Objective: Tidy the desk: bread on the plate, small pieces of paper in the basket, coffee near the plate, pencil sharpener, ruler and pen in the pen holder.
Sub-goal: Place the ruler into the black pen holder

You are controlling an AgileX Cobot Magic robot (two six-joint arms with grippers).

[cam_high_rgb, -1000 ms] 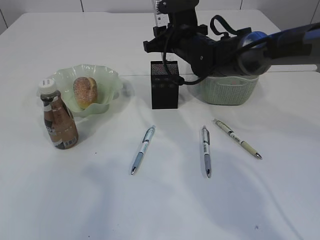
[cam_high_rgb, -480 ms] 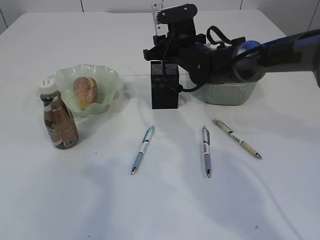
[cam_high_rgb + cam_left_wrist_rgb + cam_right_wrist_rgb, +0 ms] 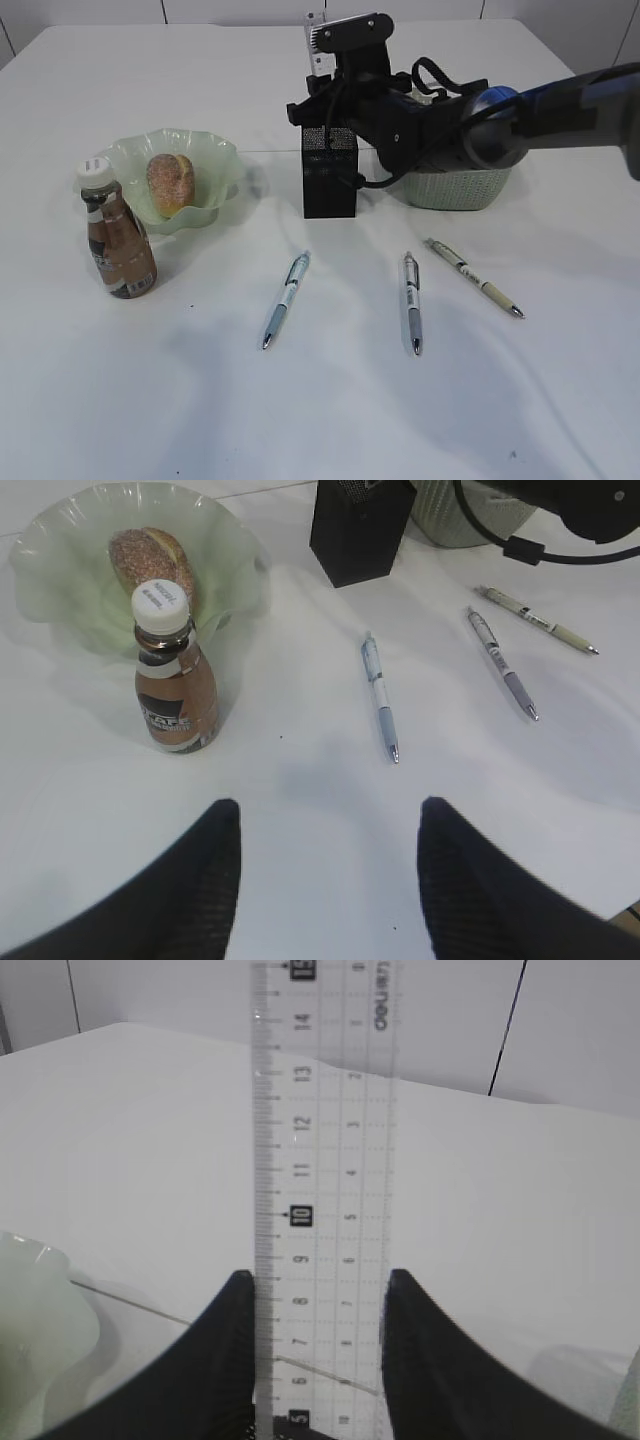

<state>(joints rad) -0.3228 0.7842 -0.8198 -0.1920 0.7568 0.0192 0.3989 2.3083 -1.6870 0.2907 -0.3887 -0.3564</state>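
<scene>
desk [image 3: 320,420] smooth matt white | ruler [image 3: 322,1190] clear glossy plastic, black markings | plate [image 3: 60,570] translucent pale green, glossy | basket [image 3: 455,187] perforated plastic | pen holder [image 3: 329,185] black mesh | coffee [image 3: 175,680] plastic bottle, shiny label | bread [image 3: 170,183] rough speckled crust | fingers [image 3: 200,890] matt black, finely textured

Right arm [image 3: 470,120]: black blocky wrist housing with rounded joints, glossy dark shell, a blue band near the forearm, grey-black tube running off to the right edge. Black cables [image 3: 440,60] loop over the wrist, another hangs below it. Small black box on top of the wrist. Right gripper [image 3: 315,1345]: two black matte fingers, rounded tips. Left gripper [image 3: 325,880]: two broad black fingers, finely ribbed texture.
</scene>
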